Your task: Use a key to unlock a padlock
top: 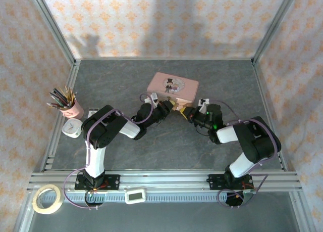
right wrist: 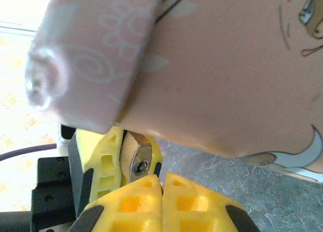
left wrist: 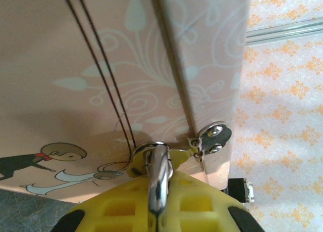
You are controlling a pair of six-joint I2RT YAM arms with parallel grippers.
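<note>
Your left hand (top: 169, 106) clamps the padlock (right wrist: 140, 160) at the pink tin (top: 171, 85) front edge on the worktop (top: 166, 151). Your right hand (right wrist: 162, 189), fingers pressed together, sits just beside the keyhole (right wrist: 143, 166).

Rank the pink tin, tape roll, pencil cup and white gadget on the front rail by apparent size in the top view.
1. pink tin
2. tape roll and pencil cup, pencils included: about alike, not ranked
3. white gadget
</note>
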